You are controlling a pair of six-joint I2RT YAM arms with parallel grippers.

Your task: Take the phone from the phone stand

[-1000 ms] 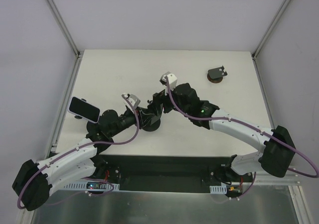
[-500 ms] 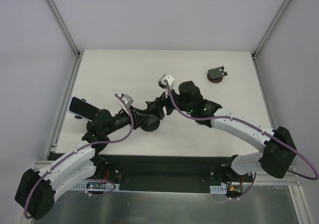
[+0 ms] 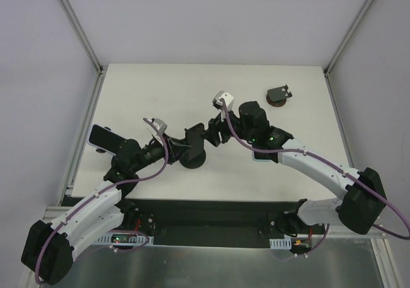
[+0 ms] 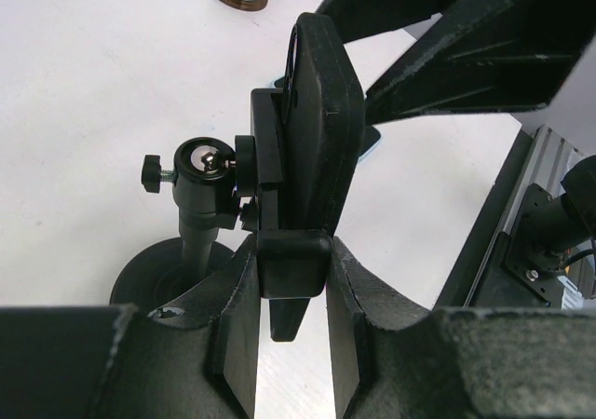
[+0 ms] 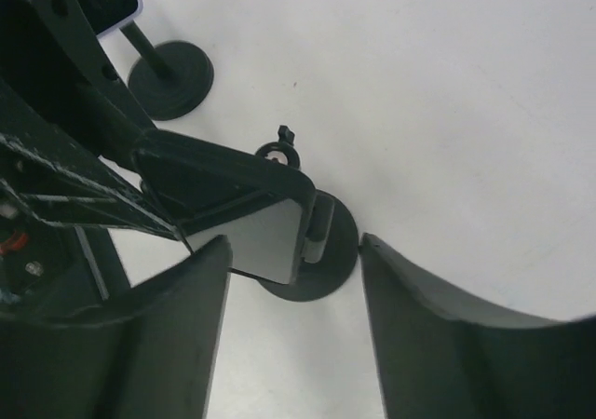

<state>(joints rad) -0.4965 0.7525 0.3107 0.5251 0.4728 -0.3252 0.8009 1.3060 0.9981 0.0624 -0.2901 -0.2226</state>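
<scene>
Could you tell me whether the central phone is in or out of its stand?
In: the phone rests in the stand, its lower edge seated in the bottom lip.

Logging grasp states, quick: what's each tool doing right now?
Left tool: closed on the lower end of the phone, at the clamp of the phone stand.
Right tool: open, just clear of the phone.

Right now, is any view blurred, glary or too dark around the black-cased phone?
Top external: even, soft light, sharp throughout. Left wrist: black-cased phone crisp against the white table; left gripper silhouetted, nearly featureless. Right wrist: the phone's face mirrors pale light; right gripper itself blurred.
</scene>
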